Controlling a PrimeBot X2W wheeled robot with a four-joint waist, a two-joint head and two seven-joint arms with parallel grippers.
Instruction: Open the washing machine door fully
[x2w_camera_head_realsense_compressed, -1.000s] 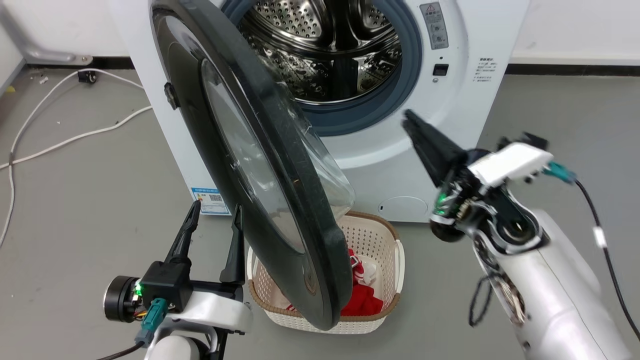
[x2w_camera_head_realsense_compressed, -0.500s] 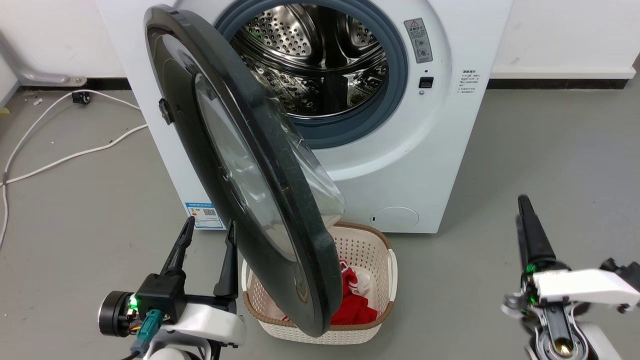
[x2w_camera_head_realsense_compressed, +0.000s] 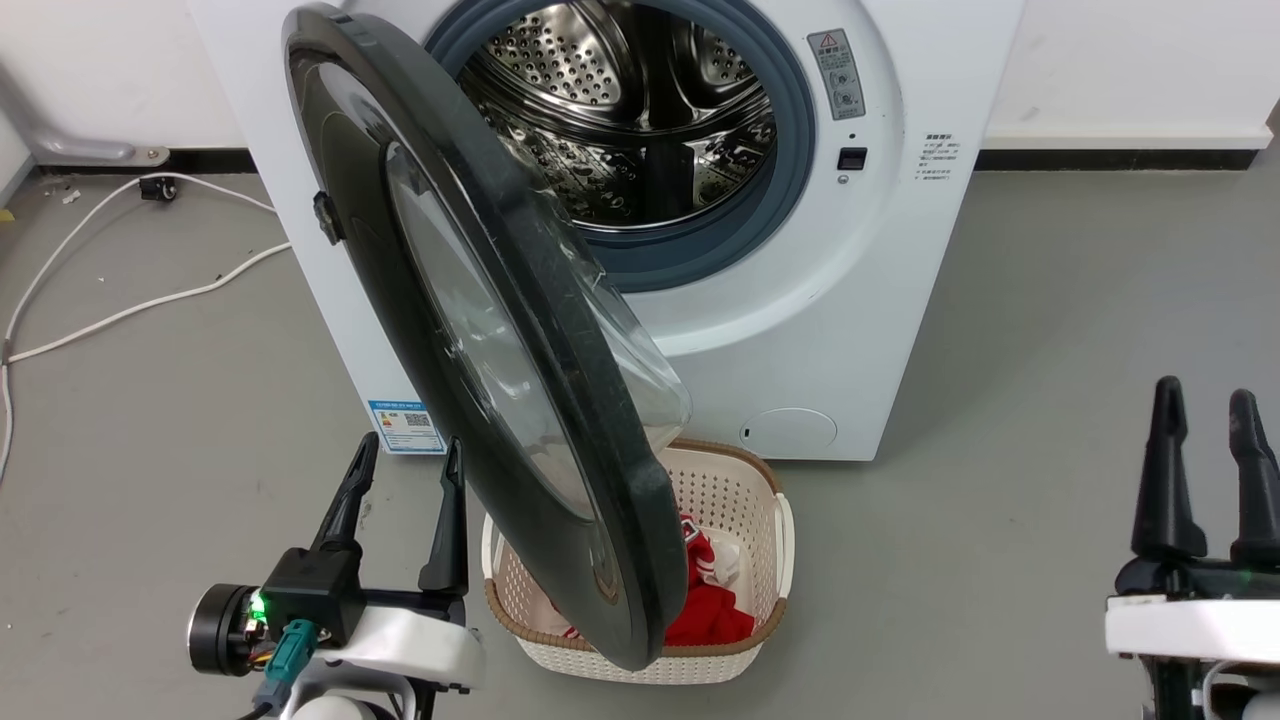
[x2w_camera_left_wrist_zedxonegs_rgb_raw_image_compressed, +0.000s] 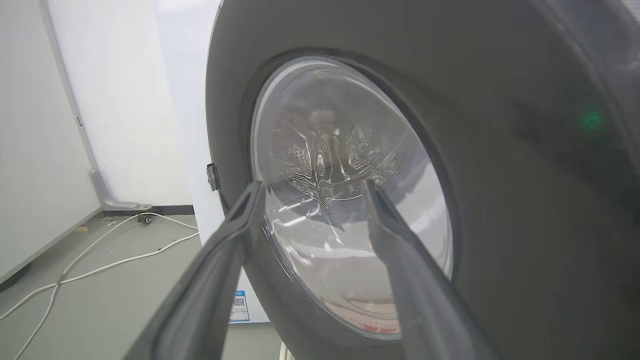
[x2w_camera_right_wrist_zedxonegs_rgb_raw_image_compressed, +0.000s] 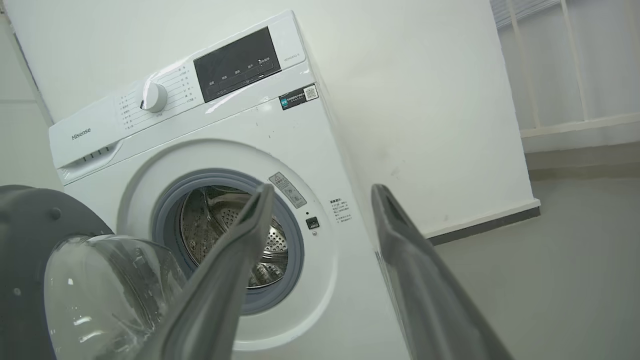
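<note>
The white washing machine (x2w_camera_head_realsense_compressed: 860, 300) stands ahead with its steel drum exposed. Its big black washing machine door (x2w_camera_head_realsense_compressed: 350, 200) is swung out to about a right angle, edge-on toward me, with the clear glass bowl (x2w_camera_head_realsense_compressed: 640, 370) on its inner side. My left gripper (x2w_camera_head_realsense_compressed: 405, 455) is open just left of the door's lower outer face, touching nothing. The left wrist view has the left gripper (x2w_camera_left_wrist_zedxonegs_rgb_raw_image_compressed: 312, 186) pointing at the door (x2w_camera_left_wrist_zedxonegs_rgb_raw_image_compressed: 500, 175) window. My right gripper (x2w_camera_head_realsense_compressed: 1203, 390) is open at the lower right, well away from the machine. From the right wrist, the right gripper (x2w_camera_right_wrist_zedxonegs_rgb_raw_image_compressed: 324, 187) faces the washing machine (x2w_camera_right_wrist_zedxonegs_rgb_raw_image_compressed: 280, 130) and door (x2w_camera_right_wrist_zedxonegs_rgb_raw_image_compressed: 30, 225).
A cream perforated basket (x2w_camera_head_realsense_compressed: 770, 500) with red clothes (x2w_camera_head_realsense_compressed: 715, 610) sits on the floor under the door's lower edge. White cables (x2w_camera_head_realsense_compressed: 150, 300) trail over the grey floor at left. Open floor lies to the right of the machine.
The right arm has drawn back from in front of the drum opening down to the lower right, its fingers now upright and apart. The door and left gripper hold their places.
</note>
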